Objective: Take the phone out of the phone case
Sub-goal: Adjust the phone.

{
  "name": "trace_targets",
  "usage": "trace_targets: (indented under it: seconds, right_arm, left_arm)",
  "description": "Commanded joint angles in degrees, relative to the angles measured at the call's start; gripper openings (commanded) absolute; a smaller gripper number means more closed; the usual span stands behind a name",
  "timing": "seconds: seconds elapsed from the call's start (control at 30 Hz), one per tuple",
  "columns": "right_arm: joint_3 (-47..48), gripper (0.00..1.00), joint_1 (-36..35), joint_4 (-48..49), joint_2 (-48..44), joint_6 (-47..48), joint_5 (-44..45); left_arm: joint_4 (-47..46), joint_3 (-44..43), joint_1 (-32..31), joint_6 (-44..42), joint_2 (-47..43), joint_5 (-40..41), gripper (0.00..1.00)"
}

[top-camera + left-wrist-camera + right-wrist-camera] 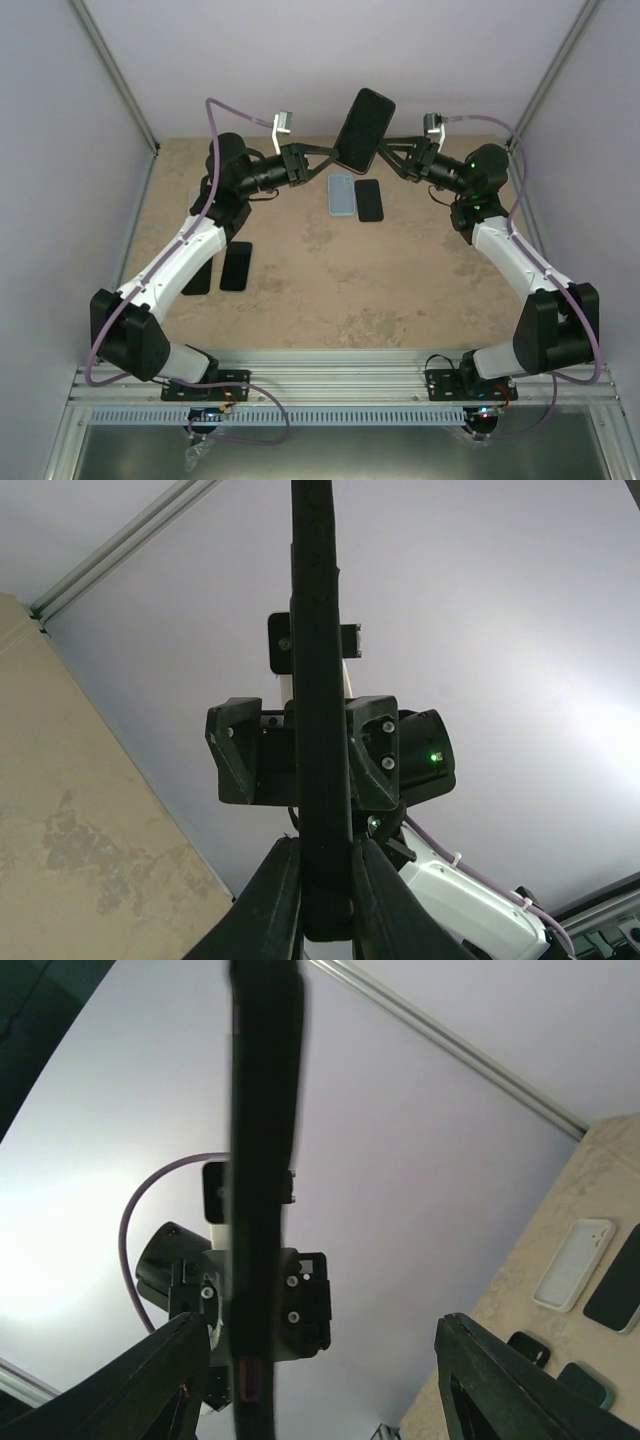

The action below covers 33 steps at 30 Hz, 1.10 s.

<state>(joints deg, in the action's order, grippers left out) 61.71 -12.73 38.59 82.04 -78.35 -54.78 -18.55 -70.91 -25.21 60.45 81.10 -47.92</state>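
The black phone in its dark case (362, 130) is held upright in the air over the back of the table, between my two grippers. My left gripper (335, 158) is shut on its lower edge; in the left wrist view both fingers (270, 900) clamp the edge-on phone (320, 680). My right gripper (386, 155) is open. In the right wrist view its fingers (165, 1380) stand wide apart, with the phone's edge (262, 1160) between them, close to the left finger. I cannot tell case from phone.
A light blue empty case (342, 194) and a black phone (369, 199) lie on the table under the held phone. Two more dark phones (236, 265) lie at the left by the left arm. Grey walls close in on three sides.
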Motion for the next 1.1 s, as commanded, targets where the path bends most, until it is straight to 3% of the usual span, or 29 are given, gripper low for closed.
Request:
trace_targets:
  seconds: [0.0, 0.17, 0.4, 0.63, 0.83, 0.87, 0.97, 1.07]
  right_arm:
    - [1.13, 0.63, -1.36, 5.52, 0.31, -1.41, 0.05]
    - [1.4, 0.61, -2.06, 7.98, 0.81, -3.06, 0.19]
    - [2.01, 0.33, -2.6, 8.45, 1.39, -3.17, 0.5]
    - [1.59, 0.2, -2.65, 7.2, 1.27, -2.03, 0.5]
    - [1.44, 0.01, -2.43, 6.82, 1.0, -1.38, 0.3]
    - [1.4, 0.01, -2.27, 6.87, 0.85, -1.21, 0.13]
    - [1.4, 0.01, -1.36, 7.03, 0.24, -0.62, -0.65]
    - [0.85, 0.0, -0.34, 8.68, -0.4, -0.87, -1.71]
  left_arm:
    - [-5.55, 0.09, 0.0, 0.72, -0.61, -0.64, 0.0]
    - [-5.2, 0.42, 0.03, 0.72, -0.27, -0.42, 0.0]
    - [-1.81, 0.27, -0.54, -2.51, -0.24, -0.11, 0.0]
    - [2.33, 0.05, -1.4, -8.16, -0.63, -1.77, 0.0]
    - [2.15, 0.18, -1.37, -8.68, -0.9, -3.6, 0.0]
    - [2.84, -0.14, -1.27, -9.75, -1.05, -3.93, 0.07]
    - [4.67, -0.61, -0.1, -12.48, -1.52, -4.99, 0.42]
    - [5.32, -0.56, 1.96, -14.87, -1.44, -8.34, 0.53]
